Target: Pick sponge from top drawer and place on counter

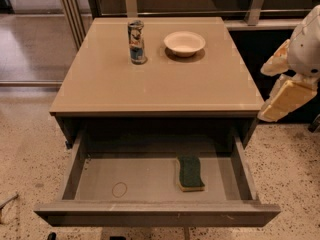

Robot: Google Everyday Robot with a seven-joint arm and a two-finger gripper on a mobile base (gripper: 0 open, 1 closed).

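The sponge (190, 173), dark green face up over a yellow layer, lies flat on the floor of the top drawer (150, 181), right of centre. The drawer is pulled fully out below the counter (155, 79). My gripper (281, 84) hangs in the air off the counter's right edge, well above and to the right of the sponge. Its pale yellow pads (289, 99) stand apart with nothing between them.
A can (136, 42) and a white bowl (184, 42) stand at the back of the counter. A faint ring mark (119, 189) is on the drawer floor at the left. Speckled floor surrounds the table; dark cabinets and rails stand behind.
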